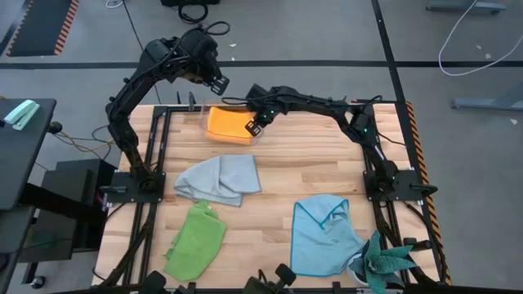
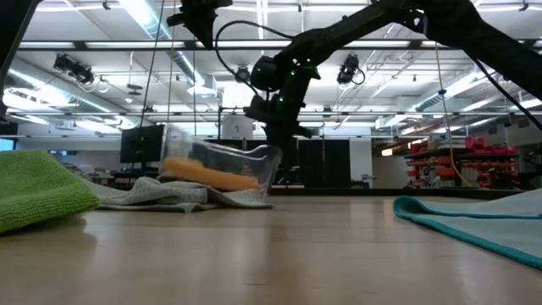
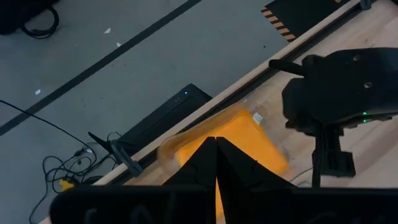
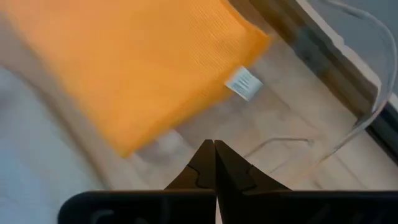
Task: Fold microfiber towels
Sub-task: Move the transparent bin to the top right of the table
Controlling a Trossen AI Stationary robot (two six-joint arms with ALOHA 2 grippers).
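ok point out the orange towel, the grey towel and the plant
orange towel (image 1: 228,125): high view, middle of the folded cloth
grey towel (image 1: 221,178): high view, middle of the crumpled cloth
plant (image 1: 386,263): high view, centre of its leaves

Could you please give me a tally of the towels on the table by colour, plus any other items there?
Orange-yellow towel: 1
Grey towel: 1
Light blue towel: 1
Lime green towel: 1
Clear plastic box: 1, holding the orange-yellow towel
Teal spiky-leaved plant: 1
Total: 6 things, 4 of them towels
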